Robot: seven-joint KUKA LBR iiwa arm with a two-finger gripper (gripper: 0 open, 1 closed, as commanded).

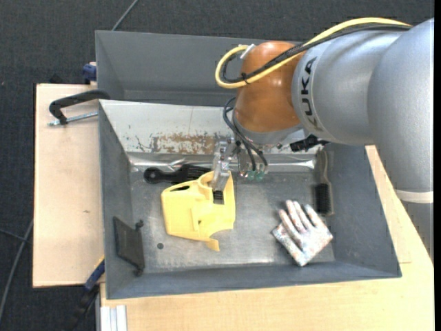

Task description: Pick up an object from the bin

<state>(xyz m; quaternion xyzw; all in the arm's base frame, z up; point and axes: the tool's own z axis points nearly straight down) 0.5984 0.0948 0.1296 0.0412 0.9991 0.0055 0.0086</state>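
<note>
Grey KUKA-marked arm, orange wrist cover, yellow cable loop, metal end effector.

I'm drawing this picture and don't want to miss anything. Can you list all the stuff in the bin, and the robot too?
yellow plastic piece: one, yellow, middle of bin
black tool: one, black, back left
flat black piece: one, black, front left corner
striped bundle: one, white and pinkish, front right
short bar: one, black, right side
bin: one, grey
gripper: one, silver, at the yellow piece's top edge
arm: one, grey with orange cover, from the right
</note>
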